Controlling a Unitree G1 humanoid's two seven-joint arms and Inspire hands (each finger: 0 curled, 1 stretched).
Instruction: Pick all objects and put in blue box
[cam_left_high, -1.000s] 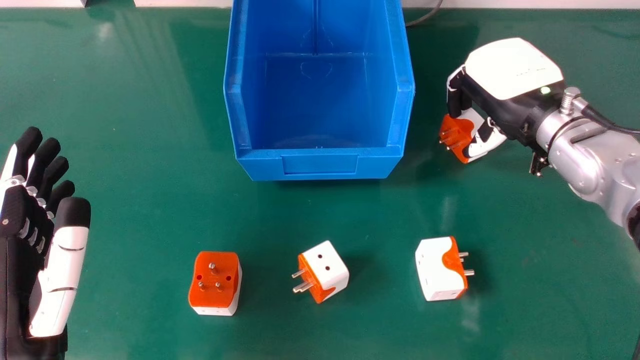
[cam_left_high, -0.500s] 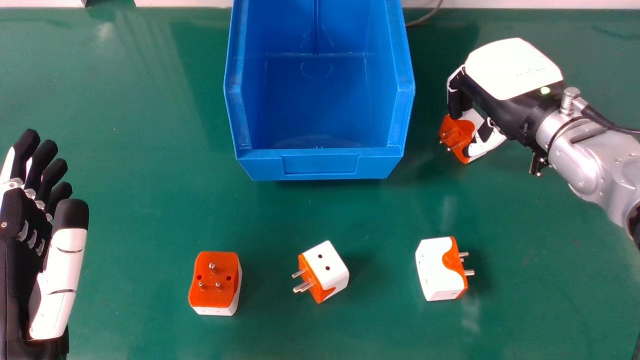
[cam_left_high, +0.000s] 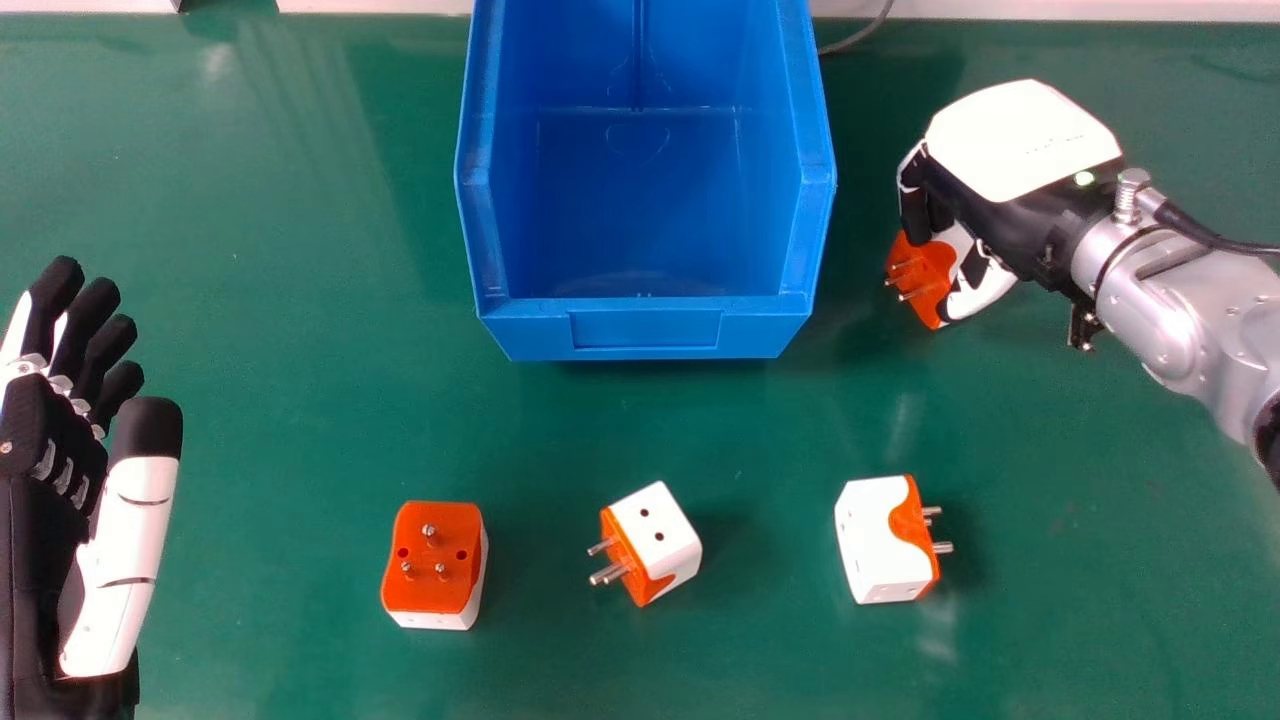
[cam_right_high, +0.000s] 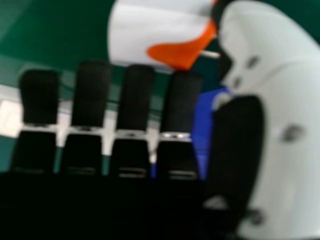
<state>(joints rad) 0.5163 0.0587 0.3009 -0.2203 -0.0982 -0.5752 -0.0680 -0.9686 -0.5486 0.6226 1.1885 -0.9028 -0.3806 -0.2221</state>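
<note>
Toward the far edge of the worktop (cam_left_high: 300, 400), beside the box (cam_left_high: 645, 330), my right hand (cam_left_high: 1020, 140) is pinching a plug (cam_left_high: 922, 272), probably light, stiff, smooth. Flat sides are likely offering better hold than pins (cam_left_high: 911, 295). My left hand (cam_left_high: 130, 520) is showing open, at left.

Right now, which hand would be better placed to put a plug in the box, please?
Right, I'd say: the right hand has a plug between thumb and fingers, beside the box, while the left hand is open, away from every plug.
</note>
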